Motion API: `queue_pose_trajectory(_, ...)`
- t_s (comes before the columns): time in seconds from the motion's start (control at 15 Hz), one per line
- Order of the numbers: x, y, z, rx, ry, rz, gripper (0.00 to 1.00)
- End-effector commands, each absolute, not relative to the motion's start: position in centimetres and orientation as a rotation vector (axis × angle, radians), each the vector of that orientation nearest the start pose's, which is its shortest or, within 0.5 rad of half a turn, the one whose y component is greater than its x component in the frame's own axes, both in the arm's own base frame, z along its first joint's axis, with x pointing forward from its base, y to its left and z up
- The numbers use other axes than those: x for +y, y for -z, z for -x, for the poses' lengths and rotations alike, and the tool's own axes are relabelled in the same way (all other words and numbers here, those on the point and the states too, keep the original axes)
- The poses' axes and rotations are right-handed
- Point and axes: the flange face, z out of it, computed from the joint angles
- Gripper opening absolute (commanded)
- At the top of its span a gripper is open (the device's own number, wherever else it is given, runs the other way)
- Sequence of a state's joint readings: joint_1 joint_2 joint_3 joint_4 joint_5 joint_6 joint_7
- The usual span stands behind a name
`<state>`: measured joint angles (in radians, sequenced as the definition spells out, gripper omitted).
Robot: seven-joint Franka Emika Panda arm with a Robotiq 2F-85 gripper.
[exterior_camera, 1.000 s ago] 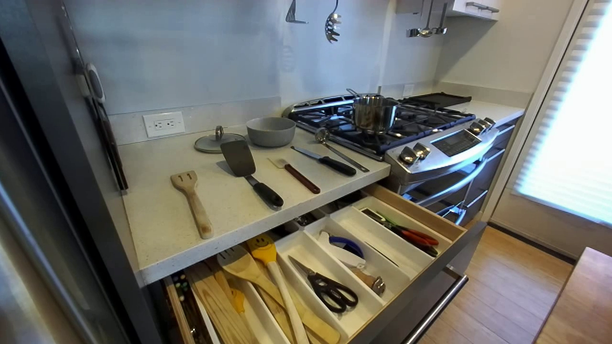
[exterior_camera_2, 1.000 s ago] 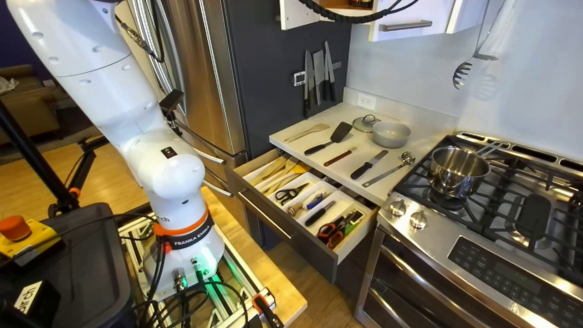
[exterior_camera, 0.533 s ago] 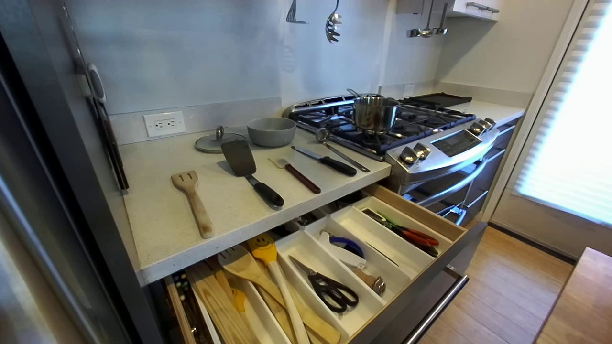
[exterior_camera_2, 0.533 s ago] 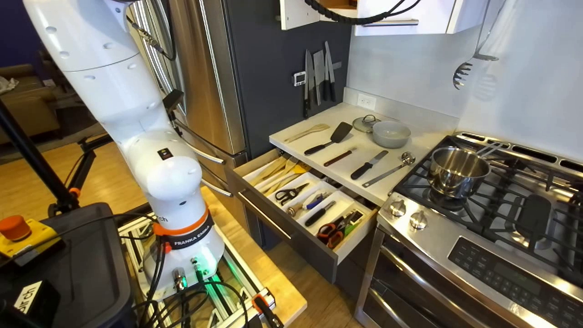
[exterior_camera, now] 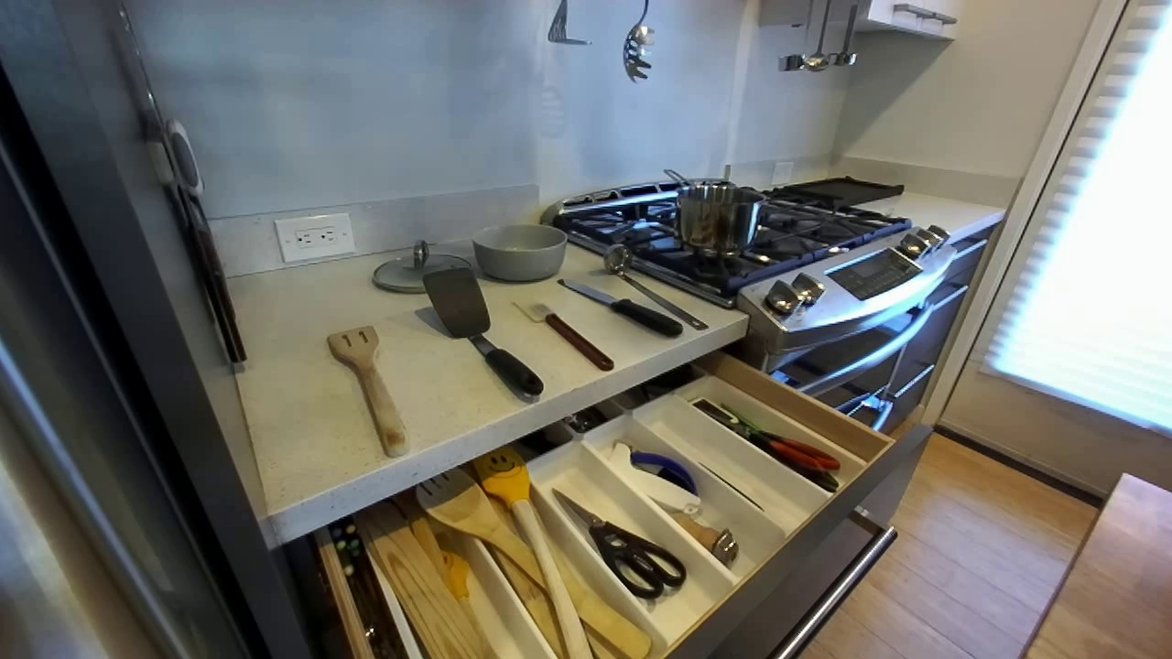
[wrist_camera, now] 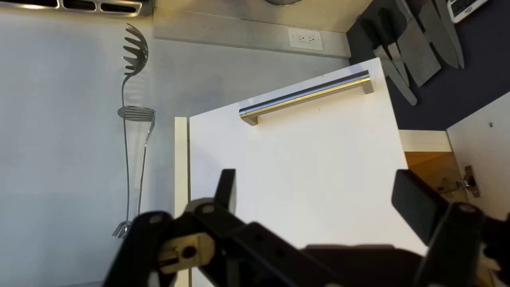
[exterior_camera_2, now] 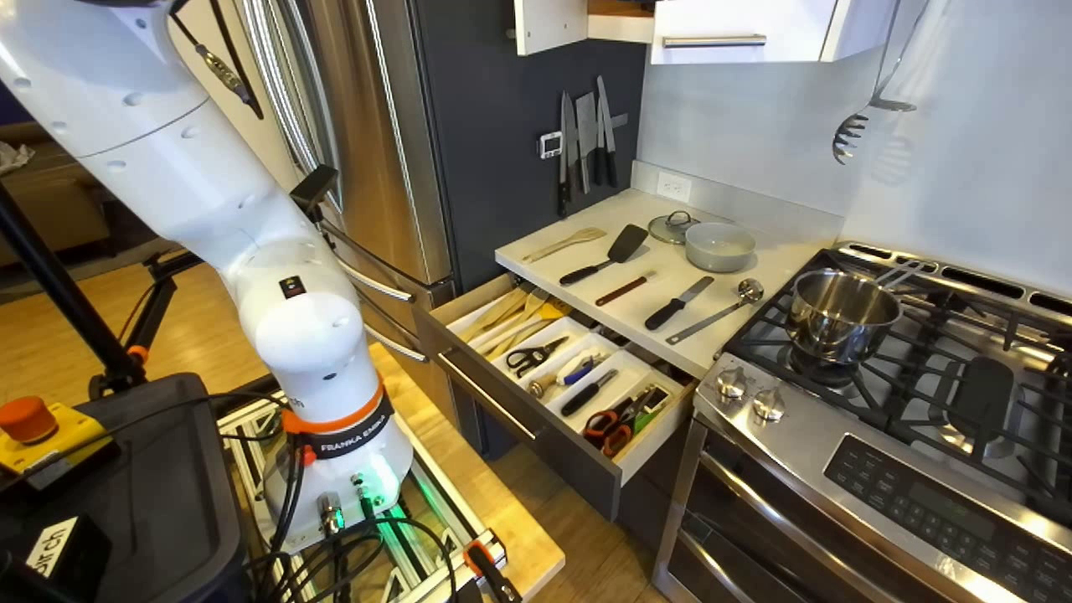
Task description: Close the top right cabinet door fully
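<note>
The white cabinet door (wrist_camera: 314,147) with a silver bar handle (wrist_camera: 306,97) fills the middle of the wrist view, which looks upside down. It also shows in an exterior view (exterior_camera_2: 779,21), at the top. Its free edge stands out from the cabinet frame, so it is ajar. My gripper (wrist_camera: 316,185) is open and empty in front of the door face; I see nothing between its fingers. Whether a finger touches the door I cannot tell. The gripper lies outside both exterior views; only the white arm (exterior_camera_2: 285,226) shows.
A neighbouring cabinet door (exterior_camera_2: 548,25) stands open, its hinge visible in the wrist view (wrist_camera: 470,181). Below, a utensil drawer (exterior_camera_2: 536,444) is pulled out. Utensils lie on the counter (exterior_camera: 284,403). A pot (exterior_camera_2: 842,314) stands on the stove. Utensils hang on the wall (exterior_camera_2: 850,138).
The door swung inward between one second and half a second ago, and has barely moved since. The arm has drawn back, and its black cable has left the top of the exterior view.
</note>
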<state>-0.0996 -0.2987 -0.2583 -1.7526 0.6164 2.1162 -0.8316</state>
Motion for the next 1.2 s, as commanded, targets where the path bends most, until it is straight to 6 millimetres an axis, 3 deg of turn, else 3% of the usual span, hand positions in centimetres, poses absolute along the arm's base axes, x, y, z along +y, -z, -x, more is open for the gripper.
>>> queue_pose_trajectory(0.0, -15.9, -74.8, -48.2, -0.459, 1.370, 2.598, 1.00)
queue_pose_trajectory(0.07, -16.6, -75.9, -47.0, -0.440, 1.330, 2.599, 1.00)
queue_pose_trajectory(0.4, -16.2, -75.5, -47.8, -0.430, 1.361, 2.606, 1.00)
queue_pose_trajectory(0.67, -11.7, -73.3, -53.5, -0.497, 1.445, 2.454, 1.00)
queue_pose_trajectory(0.73, -10.9, -72.0, -55.2, -0.504, 1.457, 2.429, 1.00)
queue_pose_trajectory(1.13, -7.5, -69.7, -62.1, -0.575, 1.492, 2.325, 1.00)
